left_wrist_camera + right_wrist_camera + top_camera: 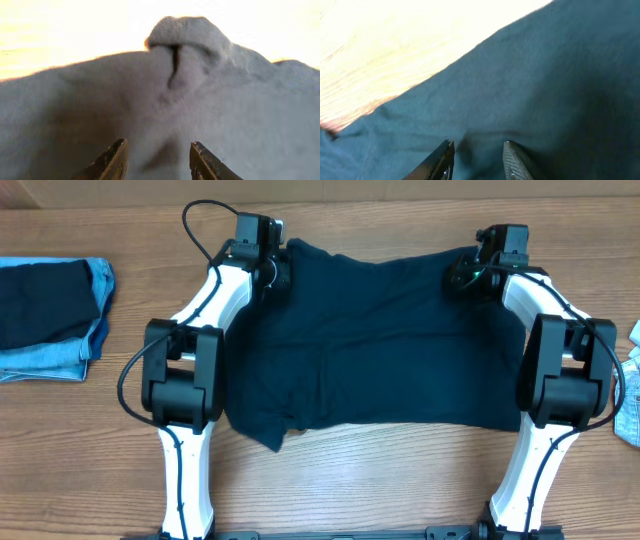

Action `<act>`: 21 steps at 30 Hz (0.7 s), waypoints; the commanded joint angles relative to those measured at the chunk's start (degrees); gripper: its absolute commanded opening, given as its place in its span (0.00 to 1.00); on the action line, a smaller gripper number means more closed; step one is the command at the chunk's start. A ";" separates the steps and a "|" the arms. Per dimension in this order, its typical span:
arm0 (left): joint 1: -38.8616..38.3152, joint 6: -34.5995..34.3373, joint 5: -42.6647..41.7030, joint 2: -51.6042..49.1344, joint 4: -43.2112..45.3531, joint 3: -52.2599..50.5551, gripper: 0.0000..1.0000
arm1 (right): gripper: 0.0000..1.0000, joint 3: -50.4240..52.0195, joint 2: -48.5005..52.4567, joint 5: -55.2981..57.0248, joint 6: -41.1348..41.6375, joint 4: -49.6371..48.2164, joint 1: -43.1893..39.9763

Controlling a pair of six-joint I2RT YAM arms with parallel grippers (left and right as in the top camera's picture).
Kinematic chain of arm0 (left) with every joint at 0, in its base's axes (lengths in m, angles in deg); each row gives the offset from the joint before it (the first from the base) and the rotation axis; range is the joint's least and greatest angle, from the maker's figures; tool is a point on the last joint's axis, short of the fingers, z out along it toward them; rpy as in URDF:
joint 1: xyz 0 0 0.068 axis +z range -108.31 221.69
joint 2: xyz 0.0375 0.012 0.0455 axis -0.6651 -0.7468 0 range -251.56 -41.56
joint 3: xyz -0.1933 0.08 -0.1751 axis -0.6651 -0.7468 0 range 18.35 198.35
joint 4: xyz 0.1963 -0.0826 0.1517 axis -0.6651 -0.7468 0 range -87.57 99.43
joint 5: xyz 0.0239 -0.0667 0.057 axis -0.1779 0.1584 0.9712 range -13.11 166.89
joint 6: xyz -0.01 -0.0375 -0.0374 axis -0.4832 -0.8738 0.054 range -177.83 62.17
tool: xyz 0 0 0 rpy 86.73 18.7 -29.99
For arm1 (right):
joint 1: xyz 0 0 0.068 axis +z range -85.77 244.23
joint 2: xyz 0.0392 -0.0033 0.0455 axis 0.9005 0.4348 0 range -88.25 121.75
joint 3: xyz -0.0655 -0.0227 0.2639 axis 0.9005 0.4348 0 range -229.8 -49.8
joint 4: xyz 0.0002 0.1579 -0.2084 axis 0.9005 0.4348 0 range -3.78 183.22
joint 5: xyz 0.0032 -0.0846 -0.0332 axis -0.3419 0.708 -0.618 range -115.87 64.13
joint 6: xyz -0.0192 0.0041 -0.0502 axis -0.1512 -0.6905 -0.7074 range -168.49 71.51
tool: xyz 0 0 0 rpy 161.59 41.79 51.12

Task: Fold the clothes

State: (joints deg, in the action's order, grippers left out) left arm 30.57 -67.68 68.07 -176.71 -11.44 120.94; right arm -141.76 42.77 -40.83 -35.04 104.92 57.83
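A dark navy shirt (380,350) lies spread flat across the middle of the table, its lower left corner turned under. My left gripper (273,268) is at its far left corner and my right gripper (463,277) at its far right corner. In the left wrist view, the cloth (200,100) bulges up into a ridge ahead of the left gripper (159,145), whose fingers are part open over the cloth. In the right wrist view, the right gripper (477,144) presses into the shirt (545,75) near its edge, with its fingers apart on the cloth.
A folded pile (45,315) sits at the left table edge, a dark navy piece on top of light blue denim. A pale blue and white item (632,380) pokes in at the right edge. Bare wood (380,480) runs along the front.
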 commanded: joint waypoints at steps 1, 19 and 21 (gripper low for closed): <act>1.51 -4.39 0.79 -3.52 2.19 0.72 0.42 | 0.36 -0.26 2.64 4.85 0.11 -1.44 -2.21; 10.93 -9.44 -4.37 -4.96 14.10 7.41 0.42 | 0.73 -2.99 2.58 -5.97 -5.27 -2.10 -7.19; 10.93 -8.63 -4.92 -4.63 11.08 10.78 0.43 | 0.75 -5.05 2.34 -9.22 -6.21 -1.20 -7.69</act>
State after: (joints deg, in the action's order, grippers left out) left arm 42.33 -76.31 65.64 -181.34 2.01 125.90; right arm -143.47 43.60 -46.19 -38.93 102.91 52.00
